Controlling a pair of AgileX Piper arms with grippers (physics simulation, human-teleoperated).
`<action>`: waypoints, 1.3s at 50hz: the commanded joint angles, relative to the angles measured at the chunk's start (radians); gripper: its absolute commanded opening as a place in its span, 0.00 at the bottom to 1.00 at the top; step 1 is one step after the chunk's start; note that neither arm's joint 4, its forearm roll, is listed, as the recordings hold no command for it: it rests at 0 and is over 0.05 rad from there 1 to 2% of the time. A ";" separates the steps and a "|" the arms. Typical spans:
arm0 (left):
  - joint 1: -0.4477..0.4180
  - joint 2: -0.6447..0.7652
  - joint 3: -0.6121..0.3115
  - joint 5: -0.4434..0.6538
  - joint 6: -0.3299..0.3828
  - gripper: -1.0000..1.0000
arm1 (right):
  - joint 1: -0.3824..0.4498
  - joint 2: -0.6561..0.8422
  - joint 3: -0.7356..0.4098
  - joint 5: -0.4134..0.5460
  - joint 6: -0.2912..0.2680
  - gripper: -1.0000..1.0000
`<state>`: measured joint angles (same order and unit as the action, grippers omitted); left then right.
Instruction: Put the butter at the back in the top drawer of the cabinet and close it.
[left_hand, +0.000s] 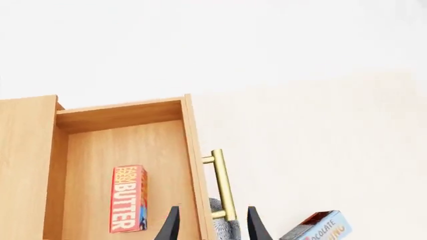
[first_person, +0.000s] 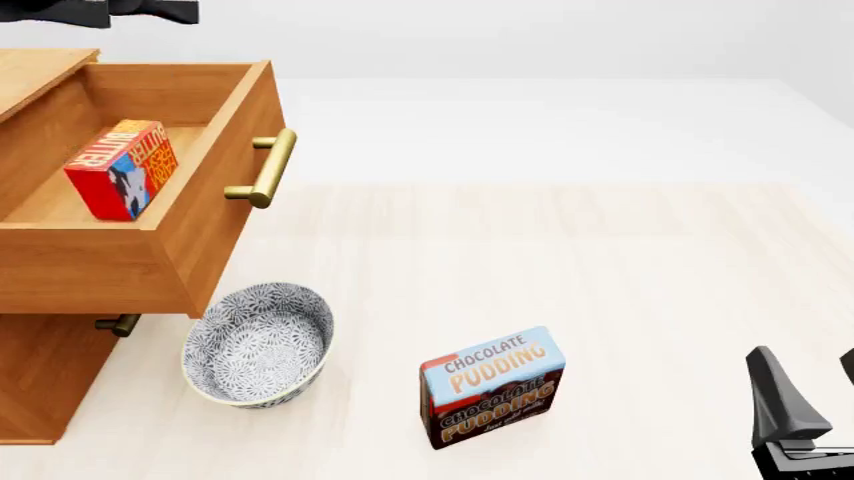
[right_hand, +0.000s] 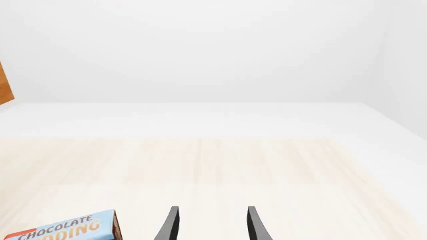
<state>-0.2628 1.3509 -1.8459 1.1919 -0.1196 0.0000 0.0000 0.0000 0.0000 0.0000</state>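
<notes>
Inside the open top drawer (first_person: 160, 215) of the cabinet (first_person: 47, 375) lies the butter (first_person: 123, 168), so placement looks done; closing remains. Left gripper (left_hand: 212, 225) hangs above the drawer front, fingers apart, empty. Next move: press the front or handle (first_person: 271, 168) straight inward. Bowl (first_person: 258, 343) sits below the drawer edge, clear of its travel. Right gripper (right_hand: 212, 225) idles, fingers apart, near the pudding box (first_person: 493, 385).

Wood-grain cabinet (first_person: 54, 270), brass-look handle (first_person: 271, 168); printed cardboard butter (first_person: 123, 168); patterned bowl (first_person: 258, 345).
</notes>
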 joint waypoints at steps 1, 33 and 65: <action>-0.132 0.026 -0.100 -0.004 -0.048 1.00 | 0.000 0.000 0.000 0.000 0.000 1.00; -0.417 0.160 0.147 -0.313 -0.213 1.00 | 0.000 0.000 0.000 0.000 0.000 1.00; -0.423 0.265 0.333 -0.459 -0.282 1.00 | 0.000 0.000 0.000 0.000 0.000 1.00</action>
<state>-0.6987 1.5873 -1.5454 0.7640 -0.3940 0.0000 0.0000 0.0000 0.0000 0.0000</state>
